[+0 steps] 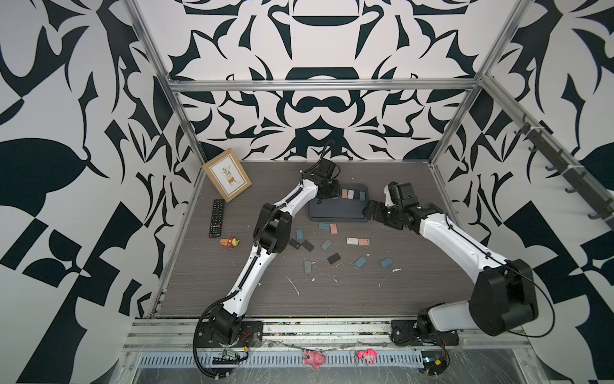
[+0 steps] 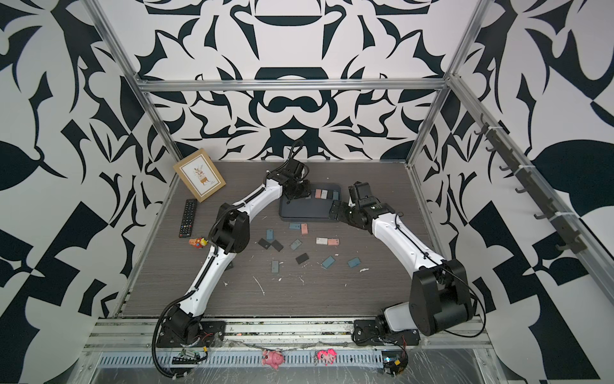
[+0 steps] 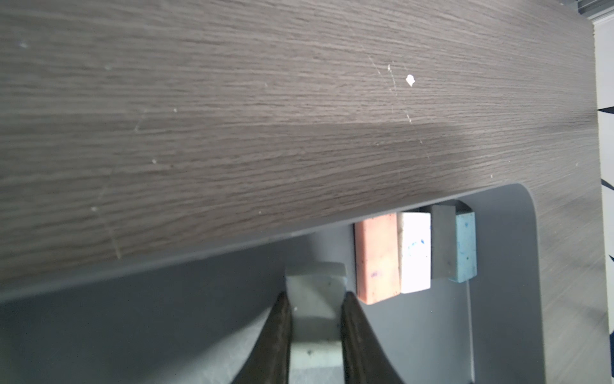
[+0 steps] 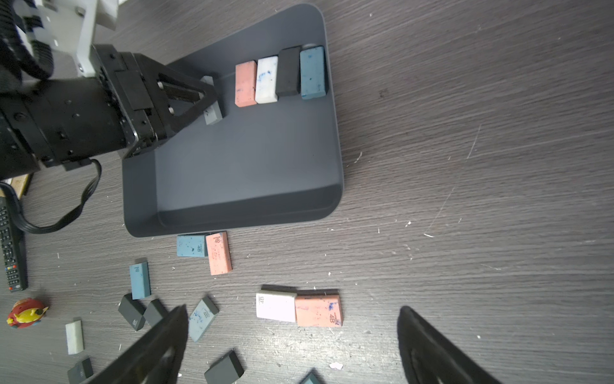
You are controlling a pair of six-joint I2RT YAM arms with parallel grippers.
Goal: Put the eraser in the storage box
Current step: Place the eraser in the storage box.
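Observation:
The storage box (image 1: 335, 214) (image 4: 239, 159) is a shallow dark grey tray at the back middle of the table. My left gripper (image 3: 315, 296) (image 4: 207, 99) reaches down into its far left part. It is shut on a pale grey eraser (image 3: 314, 289) (image 4: 213, 115), which is pinched by its long sides and sits low over the box floor. Beside it, a row of pink (image 4: 246, 83), white, black and blue erasers lies along the box's far wall. My right gripper (image 4: 292, 311) (image 1: 368, 211) hovers open and empty at the box's right edge.
Several loose erasers (image 1: 357, 241) in blue, pink, white and black are scattered on the wooden table in front of the box. A remote (image 1: 216, 217), a small toy figure (image 1: 230, 242) and a tan picture frame (image 1: 227, 179) stand at the left.

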